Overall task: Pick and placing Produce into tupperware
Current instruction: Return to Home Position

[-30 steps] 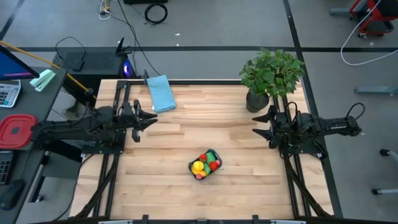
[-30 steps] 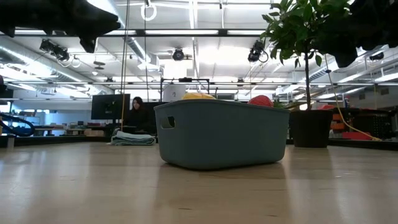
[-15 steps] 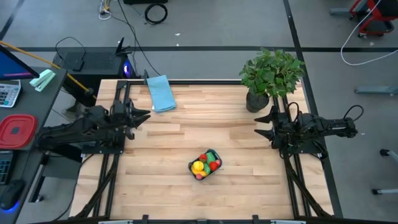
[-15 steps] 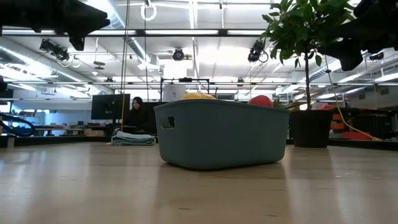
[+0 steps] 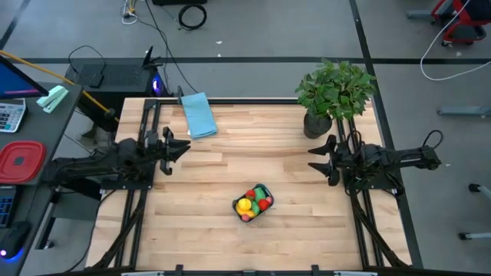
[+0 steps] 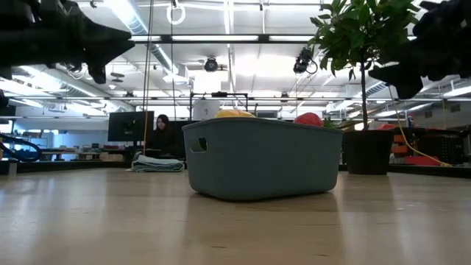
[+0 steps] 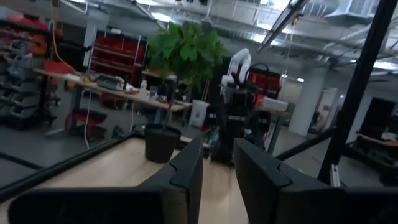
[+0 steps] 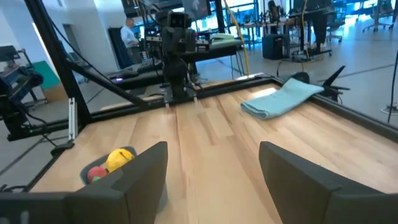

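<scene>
The dark teal tupperware (image 5: 261, 188) stands on its base near the middle of the table, toward the near edge, and shows as a tub (image 6: 261, 158) in the low view. Inside it lie the toy produce: a yellow piece (image 5: 244, 205), red ones (image 5: 264, 203) and green bits. Yellow (image 8: 119, 158) and red tops also show in the right wrist view. My left gripper (image 5: 186, 146) hovers above the table's left part, narrowly open (image 7: 217, 165). My right gripper (image 5: 313, 157) hovers at the right, wide open (image 8: 213, 149). Both are far from the tub.
A potted plant (image 5: 334, 96) stands at the far right corner, close behind my right arm. A folded light blue cloth (image 5: 199, 115) lies at the far edge, left of centre. A red square container (image 5: 19, 161) sits on the side desk. Bare wood surrounds the tub.
My left gripper drew back a little toward the table's left edge, then came forward again; it now hangs lower in the low view. My right gripper also sank a little. The tub and its produce have stayed put.
</scene>
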`<action>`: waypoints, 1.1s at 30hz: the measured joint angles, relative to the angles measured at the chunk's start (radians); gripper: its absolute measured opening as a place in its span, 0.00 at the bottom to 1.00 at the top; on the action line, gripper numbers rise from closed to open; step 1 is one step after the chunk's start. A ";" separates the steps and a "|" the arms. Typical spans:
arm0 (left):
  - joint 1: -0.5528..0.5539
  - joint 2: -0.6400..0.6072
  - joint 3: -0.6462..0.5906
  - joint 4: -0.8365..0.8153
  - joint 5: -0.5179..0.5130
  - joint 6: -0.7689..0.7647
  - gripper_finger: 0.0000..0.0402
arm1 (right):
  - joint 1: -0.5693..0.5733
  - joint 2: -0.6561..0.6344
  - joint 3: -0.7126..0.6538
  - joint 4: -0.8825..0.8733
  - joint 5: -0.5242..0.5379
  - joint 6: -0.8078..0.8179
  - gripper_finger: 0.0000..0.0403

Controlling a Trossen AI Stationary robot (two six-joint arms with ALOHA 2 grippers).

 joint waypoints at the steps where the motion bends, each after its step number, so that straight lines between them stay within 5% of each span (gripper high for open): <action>1: 0.000 -0.003 0.000 0.002 0.000 0.004 0.24 | 0.000 0.000 -0.008 0.002 0.000 0.007 0.65; 15: 0.000 -0.001 0.001 -0.336 -0.005 -0.029 0.24 | 0.002 0.011 -0.023 0.015 -0.004 0.026 0.65; 33: 0.000 -0.001 0.002 -0.404 -0.005 -0.045 0.24 | 0.002 0.036 -0.023 0.012 -0.012 0.025 0.65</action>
